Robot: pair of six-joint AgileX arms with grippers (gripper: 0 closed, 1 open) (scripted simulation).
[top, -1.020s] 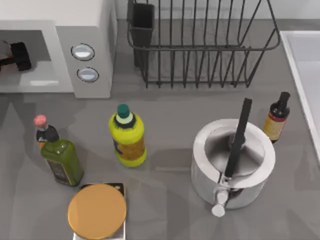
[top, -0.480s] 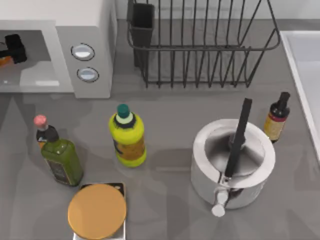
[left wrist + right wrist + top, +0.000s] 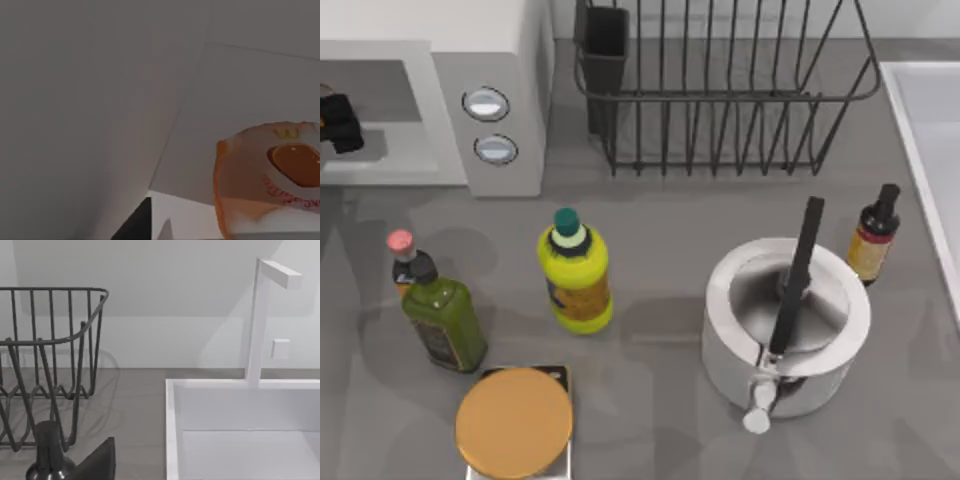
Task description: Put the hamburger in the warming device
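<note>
The warming device (image 3: 490,60) is the white-grey microwave at the back left, its cavity open to the front and two silver knobs on its side panel. My left gripper (image 3: 336,126) is a black shape at the far left edge of that cavity. In the left wrist view the hamburger (image 3: 280,175), orange-brown with a pale wrapped rim, lies close by on the pale cavity floor, with grey inner walls (image 3: 75,100) around it. The gripper does not hold it.
A black wire dish rack (image 3: 720,90) stands behind the middle. A steel pot (image 3: 720,300) with a black handle sits front right, a small dark bottle (image 3: 873,235) beside it. A yellow bottle (image 3: 577,270), a green bottle (image 3: 440,320) and an orange disc (image 3: 515,420) stand front left. A white sink (image 3: 240,430) borders the right.
My left gripper has slid left inside the microwave cavity, first a little deeper, then back toward the front of the opening. Nothing else has moved.
</note>
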